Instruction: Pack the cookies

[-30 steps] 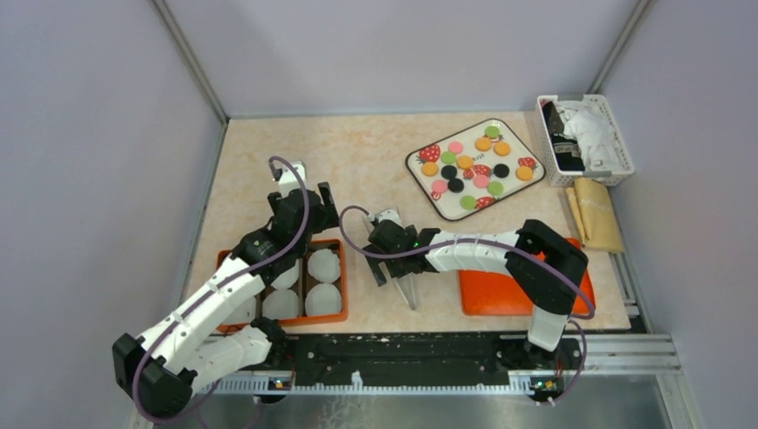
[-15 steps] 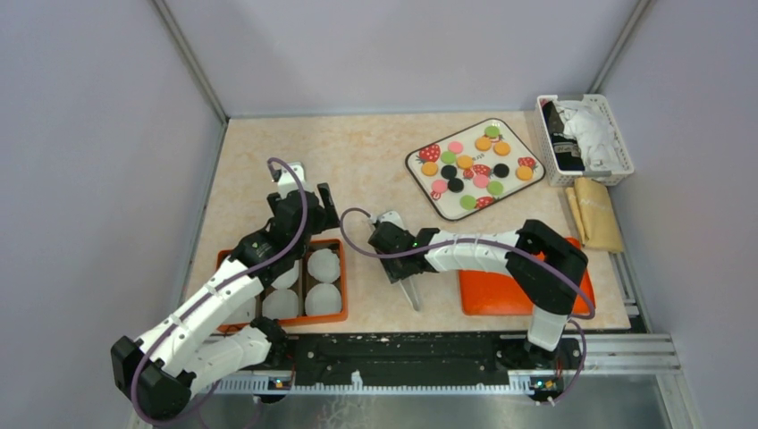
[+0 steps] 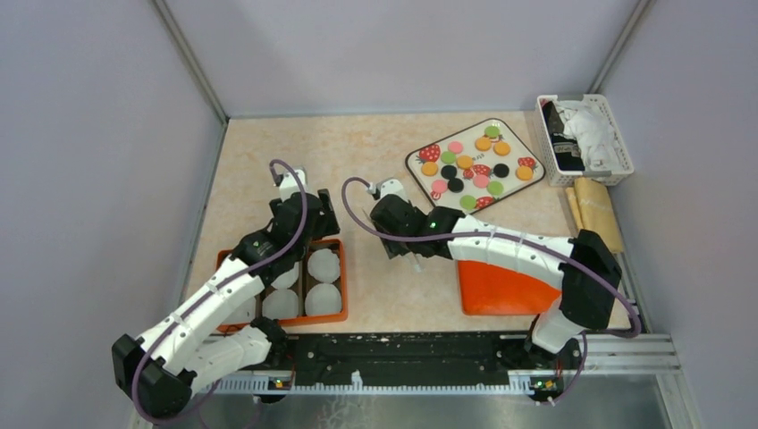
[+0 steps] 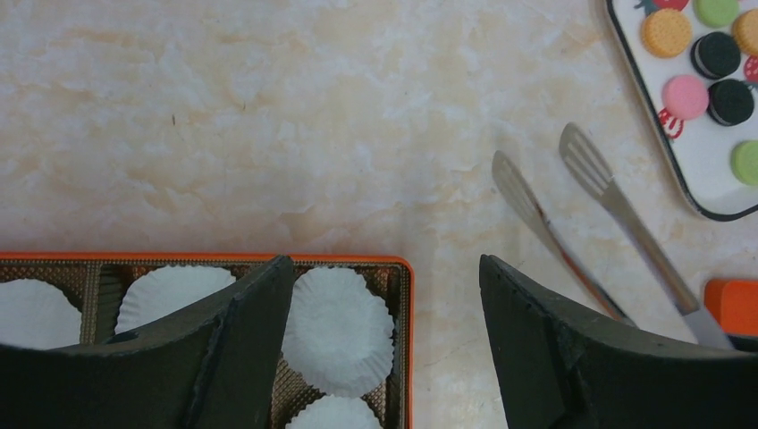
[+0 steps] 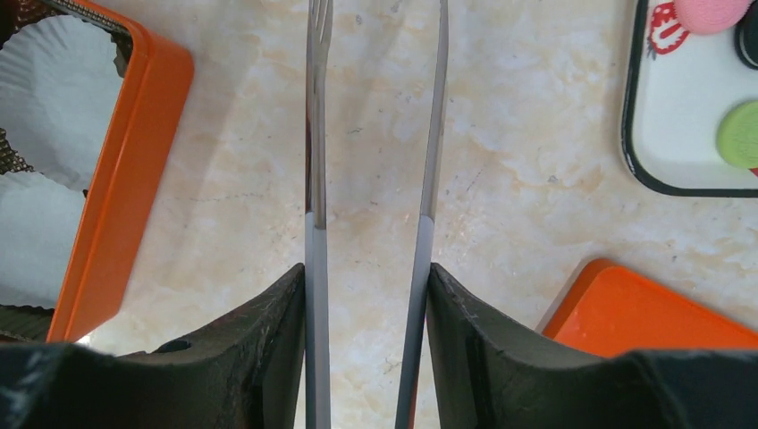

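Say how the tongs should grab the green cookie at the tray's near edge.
Across its edge, the tongs coming down from above onto opposite sides: the green cookie lies flat on the tray, apart from its neighbours, so only the rim offers purchase.

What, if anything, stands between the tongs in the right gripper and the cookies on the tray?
Nothing visible does. The right gripper holds the tongs between its part-open jaws, and only bare table lies between them and the tray holding the cookies.
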You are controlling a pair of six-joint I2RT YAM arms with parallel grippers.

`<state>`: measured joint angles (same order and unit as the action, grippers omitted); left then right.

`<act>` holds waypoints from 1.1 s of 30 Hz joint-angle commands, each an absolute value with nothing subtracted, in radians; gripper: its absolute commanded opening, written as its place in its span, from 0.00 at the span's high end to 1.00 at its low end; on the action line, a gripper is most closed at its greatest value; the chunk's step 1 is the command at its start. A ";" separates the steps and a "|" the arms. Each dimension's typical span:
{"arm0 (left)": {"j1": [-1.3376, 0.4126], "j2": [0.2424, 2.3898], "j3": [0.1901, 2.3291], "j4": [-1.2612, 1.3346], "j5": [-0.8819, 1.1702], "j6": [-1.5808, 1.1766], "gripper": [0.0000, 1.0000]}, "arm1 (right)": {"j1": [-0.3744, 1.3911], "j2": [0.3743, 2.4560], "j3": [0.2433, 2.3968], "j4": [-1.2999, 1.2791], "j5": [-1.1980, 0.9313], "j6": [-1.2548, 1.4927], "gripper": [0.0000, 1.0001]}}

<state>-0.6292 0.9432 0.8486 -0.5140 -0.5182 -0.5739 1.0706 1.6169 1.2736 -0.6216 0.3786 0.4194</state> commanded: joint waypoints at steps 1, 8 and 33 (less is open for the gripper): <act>-0.633 0.943 0.878 -0.611 -0.509 -0.630 0.19 | 1.083 1.575 1.317 -0.638 0.435 0.401 0.53; -0.632 0.901 0.855 -0.696 -0.506 -0.689 0.38 | 1.083 1.557 1.309 -0.634 0.458 0.400 0.62; -0.628 1.403 0.777 -0.601 -0.650 -0.904 0.86 | 1.083 1.212 1.244 -0.688 0.490 0.427 0.67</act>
